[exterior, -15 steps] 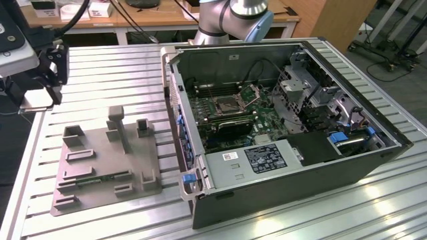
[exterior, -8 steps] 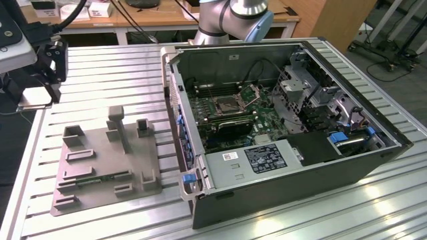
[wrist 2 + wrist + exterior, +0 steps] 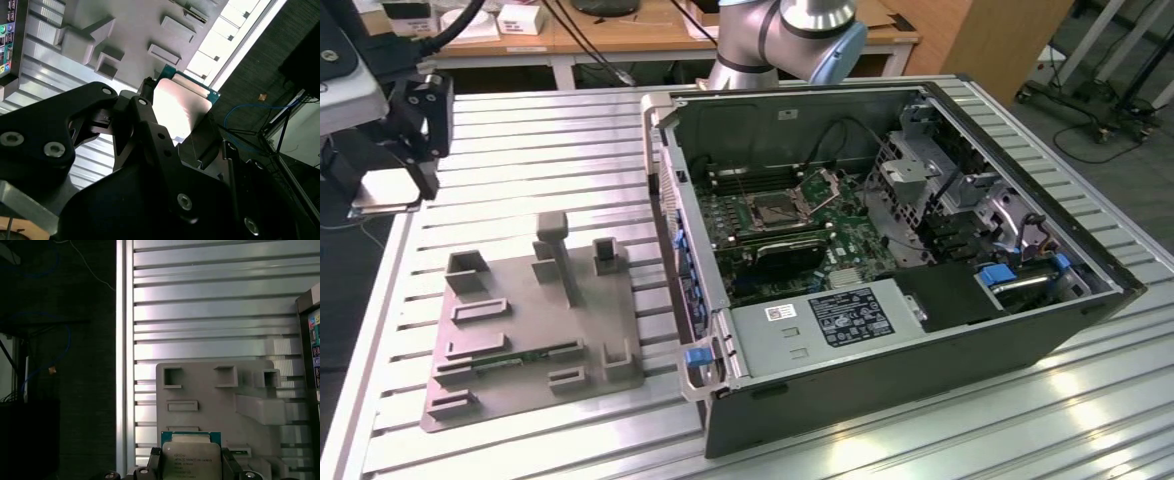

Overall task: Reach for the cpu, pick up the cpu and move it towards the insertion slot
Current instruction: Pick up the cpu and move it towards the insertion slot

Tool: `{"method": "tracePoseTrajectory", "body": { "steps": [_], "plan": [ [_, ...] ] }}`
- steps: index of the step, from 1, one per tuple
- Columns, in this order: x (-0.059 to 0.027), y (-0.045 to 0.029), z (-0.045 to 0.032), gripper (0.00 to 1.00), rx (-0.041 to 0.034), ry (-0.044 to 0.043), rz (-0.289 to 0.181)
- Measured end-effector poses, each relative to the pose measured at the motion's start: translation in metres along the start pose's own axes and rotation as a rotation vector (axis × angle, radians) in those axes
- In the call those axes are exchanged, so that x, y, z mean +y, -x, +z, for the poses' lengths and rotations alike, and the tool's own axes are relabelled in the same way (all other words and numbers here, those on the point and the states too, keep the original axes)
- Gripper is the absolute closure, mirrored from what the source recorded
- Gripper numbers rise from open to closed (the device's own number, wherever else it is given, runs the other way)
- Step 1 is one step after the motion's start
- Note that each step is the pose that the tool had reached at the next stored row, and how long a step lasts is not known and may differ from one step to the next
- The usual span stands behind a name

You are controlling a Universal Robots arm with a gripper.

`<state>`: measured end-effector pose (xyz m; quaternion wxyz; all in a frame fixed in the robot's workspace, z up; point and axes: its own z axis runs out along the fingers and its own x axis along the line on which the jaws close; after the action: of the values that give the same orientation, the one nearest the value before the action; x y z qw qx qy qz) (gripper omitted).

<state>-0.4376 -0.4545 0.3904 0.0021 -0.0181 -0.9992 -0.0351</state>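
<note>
Your claw (image 3: 191, 467) pinched the cpu (image 3: 191, 457), likely light, stiff and fragile, by opposite edges, the insertion slot (image 3: 781, 208) at its three o'clock in the exterior view.

The exterior view stands high and back, looking down slantwise over the ribbed tabletop (image 3: 560, 130), the open computer case (image 3: 921, 370) and the grey fixture (image 3: 520, 320). Both wrist views ride close on the end effector (image 3: 181, 111), facing past the cpu (image 3: 191, 460) onto that same fixture and tabletop.
</note>
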Motion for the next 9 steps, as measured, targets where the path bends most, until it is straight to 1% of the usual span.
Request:
{"method": "tracePoseTrajectory", "body": {
  "steps": [9],
  "plan": [
    [0.0005,0.0,-0.007,0.46,0.0,0.0,0.0]
  ]
}}
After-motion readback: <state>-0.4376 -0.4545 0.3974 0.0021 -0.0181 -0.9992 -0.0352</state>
